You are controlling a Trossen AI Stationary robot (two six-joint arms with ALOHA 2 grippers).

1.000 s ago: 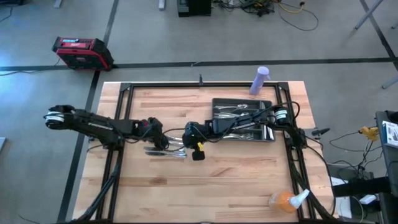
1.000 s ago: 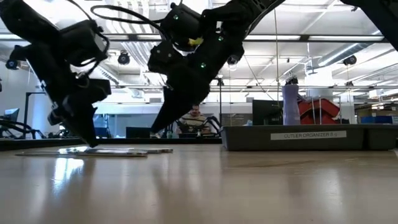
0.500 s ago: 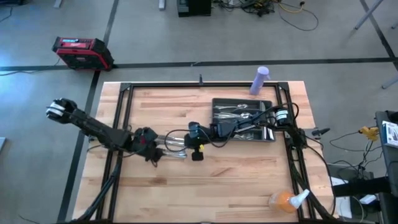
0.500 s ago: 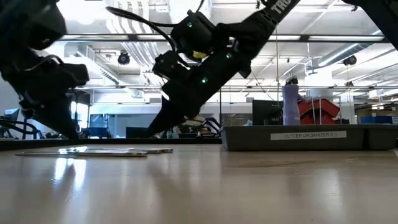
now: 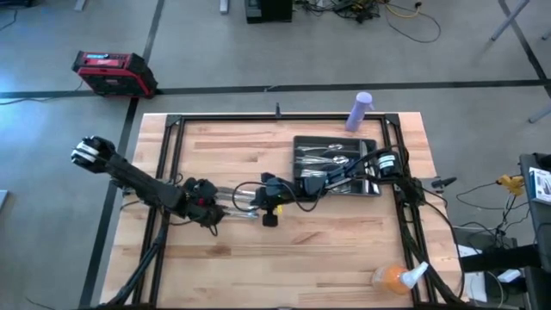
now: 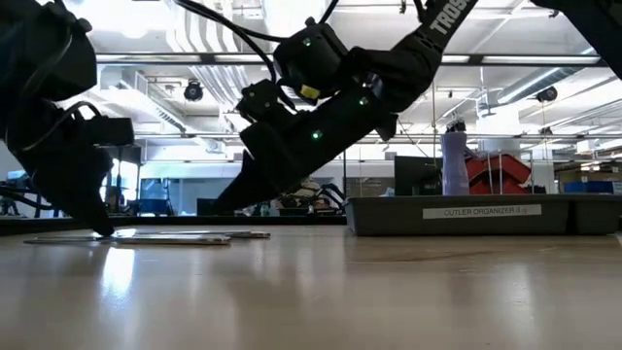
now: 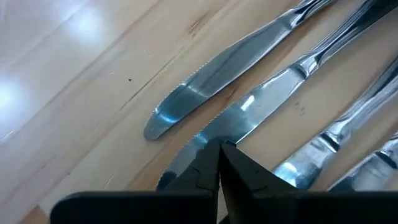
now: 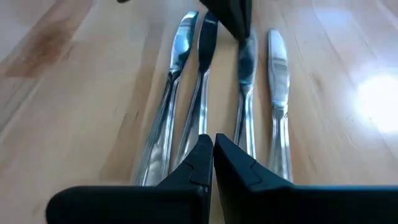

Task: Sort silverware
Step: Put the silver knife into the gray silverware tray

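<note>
1. Your job is part done. Some silverware already lies in the dark tray (image 5: 372,188) on your right side of the table (image 5: 344,250).
2. Four loose pieces (image 8: 205,93) are left on the wood, side by side, near the middle. All four look like knives (image 7: 211,81).
3. Your left gripper (image 7: 219,163) sits low over one knife blade, fingers pressed together, holding nothing.
4. Your right gripper (image 8: 212,160) hangs just over the handle ends, fingers pressed together too, empty.
5. Both grippers crowd the same little pile, so they could bump each other.
6. A purple bottle (image 5: 359,111) stands behind the tray, and an orange spray bottle (image 5: 398,276) lies at the near corner. Both are well out of your way.
</note>
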